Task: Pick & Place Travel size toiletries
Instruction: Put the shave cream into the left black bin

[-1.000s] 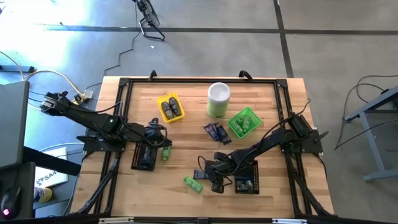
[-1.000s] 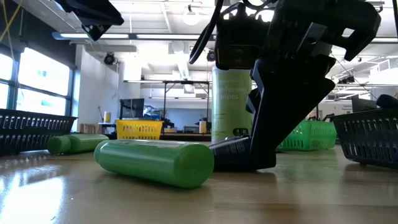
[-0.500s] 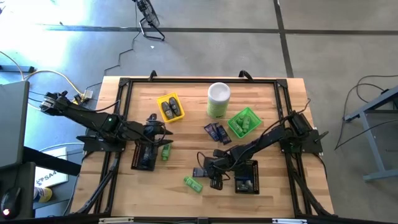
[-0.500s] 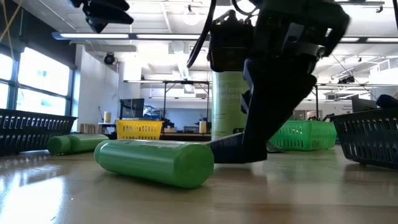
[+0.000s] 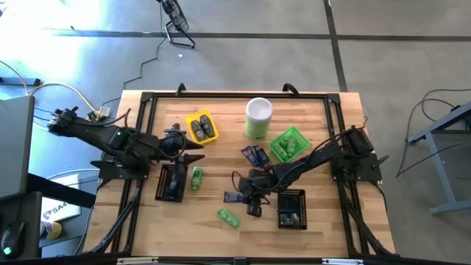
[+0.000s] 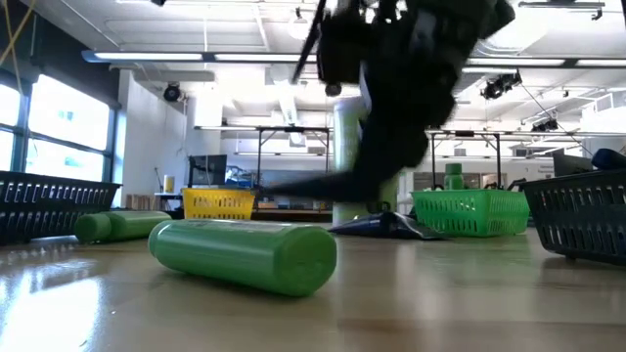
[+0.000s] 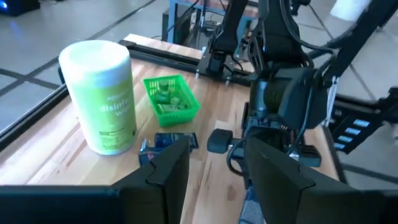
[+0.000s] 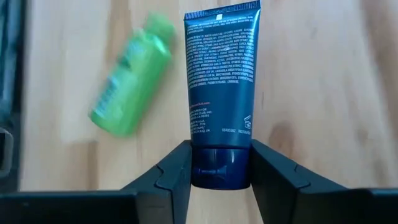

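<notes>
Nearest the front edge, a green bottle (image 5: 227,217) lies on its side on the wooden surface (image 5: 221,140), lower centre of the high view, long axis slanting from upper left to lower right.

Just above it, the right gripper (image 5: 249,197) has its jaws closed on the cap end of a navy tube (image 8: 219,93). In the right wrist view the tube's long axis runs straight out from the jaws, crimped end pointing away; it is carried off the surface.

At mid-left, a second green bottle (image 5: 196,177) lies beside a black tray (image 5: 170,182), long axis running top to bottom.

The left gripper (image 5: 190,152) hovers above it, jaws parted and empty.

Farther back stands a pale-green canister (image 5: 258,118).
</notes>
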Action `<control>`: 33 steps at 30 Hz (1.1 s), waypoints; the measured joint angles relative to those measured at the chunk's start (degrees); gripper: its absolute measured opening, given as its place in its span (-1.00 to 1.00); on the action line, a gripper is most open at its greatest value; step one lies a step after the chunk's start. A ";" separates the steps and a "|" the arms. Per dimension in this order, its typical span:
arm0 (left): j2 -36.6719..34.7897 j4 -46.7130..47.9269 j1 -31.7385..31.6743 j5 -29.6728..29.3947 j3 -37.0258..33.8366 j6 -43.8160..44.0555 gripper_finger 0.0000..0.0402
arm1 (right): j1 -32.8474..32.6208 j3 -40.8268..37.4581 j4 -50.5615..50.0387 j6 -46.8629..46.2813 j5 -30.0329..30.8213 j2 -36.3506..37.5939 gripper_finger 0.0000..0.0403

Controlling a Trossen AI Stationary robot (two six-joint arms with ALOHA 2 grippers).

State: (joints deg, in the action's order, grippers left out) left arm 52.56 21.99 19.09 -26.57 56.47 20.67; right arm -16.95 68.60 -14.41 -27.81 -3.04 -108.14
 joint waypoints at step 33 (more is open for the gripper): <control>5.09 7.25 0.00 2.90 7.39 44.28 -0.22 | -0.11 0.07 19.26 16.08 35.06 15.00 -0.34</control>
State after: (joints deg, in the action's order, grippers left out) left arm 57.65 29.24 19.09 -23.66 63.86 64.95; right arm -17.06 68.66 4.85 -11.73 32.03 -93.14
